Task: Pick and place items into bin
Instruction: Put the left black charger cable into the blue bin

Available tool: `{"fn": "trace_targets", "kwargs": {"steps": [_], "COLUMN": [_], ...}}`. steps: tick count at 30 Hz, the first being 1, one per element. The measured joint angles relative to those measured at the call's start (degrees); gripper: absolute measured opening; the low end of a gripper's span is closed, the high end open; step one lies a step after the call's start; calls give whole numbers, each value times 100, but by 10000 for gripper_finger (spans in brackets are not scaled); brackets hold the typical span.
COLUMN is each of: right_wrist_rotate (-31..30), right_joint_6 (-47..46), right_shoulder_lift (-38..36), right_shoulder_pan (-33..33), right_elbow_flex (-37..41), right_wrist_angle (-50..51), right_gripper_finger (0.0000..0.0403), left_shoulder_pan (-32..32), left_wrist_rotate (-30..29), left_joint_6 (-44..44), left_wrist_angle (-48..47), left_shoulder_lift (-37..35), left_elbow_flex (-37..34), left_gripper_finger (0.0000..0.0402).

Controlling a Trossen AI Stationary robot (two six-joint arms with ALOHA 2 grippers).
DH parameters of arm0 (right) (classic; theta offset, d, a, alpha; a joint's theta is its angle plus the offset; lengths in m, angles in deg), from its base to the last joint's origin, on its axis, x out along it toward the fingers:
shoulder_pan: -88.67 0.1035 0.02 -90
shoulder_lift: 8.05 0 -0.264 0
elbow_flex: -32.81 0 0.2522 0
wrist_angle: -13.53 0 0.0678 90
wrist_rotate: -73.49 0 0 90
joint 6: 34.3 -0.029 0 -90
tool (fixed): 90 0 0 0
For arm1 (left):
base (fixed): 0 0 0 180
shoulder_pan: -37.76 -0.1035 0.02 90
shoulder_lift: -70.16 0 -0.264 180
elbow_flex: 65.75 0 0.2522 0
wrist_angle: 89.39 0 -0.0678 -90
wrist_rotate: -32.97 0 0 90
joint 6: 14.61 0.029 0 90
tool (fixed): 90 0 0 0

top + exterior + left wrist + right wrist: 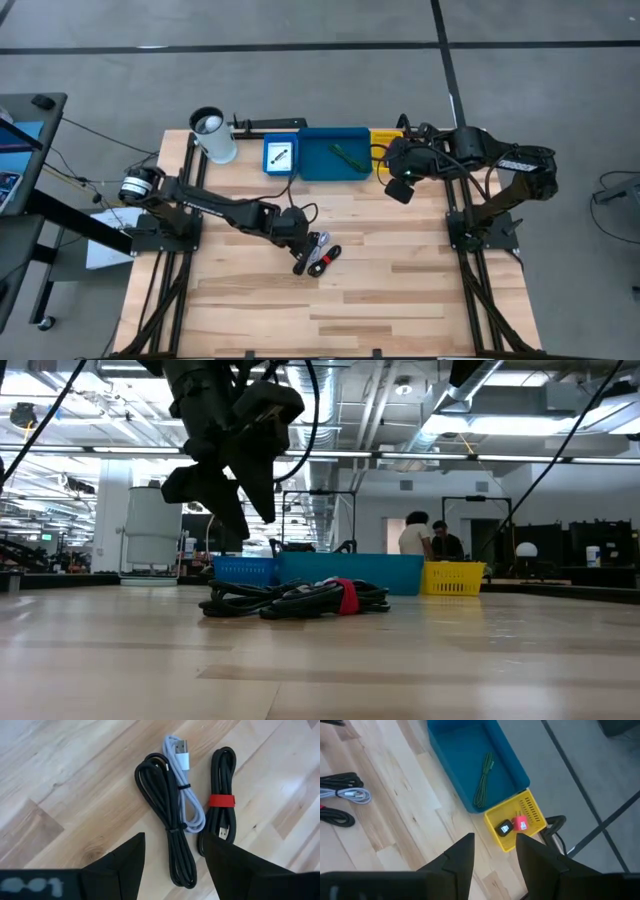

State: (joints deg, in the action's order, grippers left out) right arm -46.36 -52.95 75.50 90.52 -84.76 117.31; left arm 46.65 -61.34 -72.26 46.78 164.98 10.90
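While the high view is looking straight down, the left gripper (308,258) is hovering over a small bundle of cables (322,257) lying mid-table, and the right gripper (402,186) is hanging near the yellow tray (385,137) at the far edge, beside the wide blue tray (333,155) that is holding a green cable (349,155); a small blue tray (280,156) with a white packet (280,155) in it is sitting on the other side, next to a white cup (214,134). Across the low view, the left gripper (232,510) is hanging released above and just behind the coiled cables (295,598), with the trays lined up beyond and two people standing far back in the room. Through the left wrist view, its fingers (127,865) are standing spread over two black cables and a white cable (186,795), one black coil wearing a red band (221,801). Through the right wrist view, that gripper's fingers (457,857) are standing apart, grasping nothing, above the table edge by the yellow tray (527,805), which is holding a red block (521,823) and a black piece (504,828).
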Motion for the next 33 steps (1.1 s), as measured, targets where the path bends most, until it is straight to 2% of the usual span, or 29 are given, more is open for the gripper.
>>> {"fn": "trace_targets", "kwargs": {"steps": [7, 16, 24, 33], "right_wrist_rotate": [0, 2, 1, 0], "right_joint_6": [0, 2, 10, 17], "right_shoulder_lift": [0, 0, 0, 0], "right_shoulder_pan": [0, 0, 0, 0], "right_elbow_flex": [0, 2, 2, 2], "right_wrist_angle": [-1, 0, 0, 0], "right_gripper_finger": [140, 143, 144, 143], "left_shoulder_pan": [83, 92, 191, 212], "left_wrist_rotate": [-69, 512, 575, 504], "left_joint_6": [-54, -13, -13, 28], "left_wrist_angle": [-10, 398, 832, 634], "left_shoulder_lift": [269, 934, 942, 944], "left_elbow_flex": [0, -2, -2, -2], "left_gripper_finger": [187, 187, 187, 187]}}
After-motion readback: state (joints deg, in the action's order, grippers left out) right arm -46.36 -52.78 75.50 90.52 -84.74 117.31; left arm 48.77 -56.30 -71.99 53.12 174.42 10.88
